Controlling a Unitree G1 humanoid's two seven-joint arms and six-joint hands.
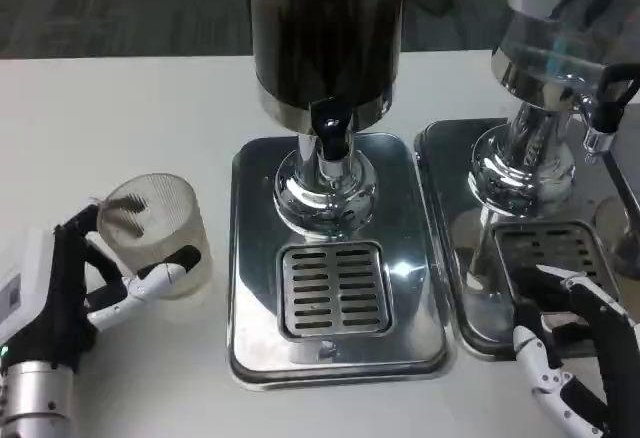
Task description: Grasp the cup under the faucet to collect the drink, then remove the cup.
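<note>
Cup held at the left, not yet under the faucet.

Ribbed translucent plastic cup [158, 233] is gripped by the left hand [75, 293] on the white table [120, 108], left of the steel drip tray [250, 258]. It should be kept upright and centred beneath the black faucet [331, 128]. The right hand [575, 353] is seen near right, fingers apart, holding nothing.

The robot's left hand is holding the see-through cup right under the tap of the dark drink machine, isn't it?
Not quite. In the head view the left hand holds the see-through cup on the table, off to the left of the dark drink machine, not under its tap.
</note>
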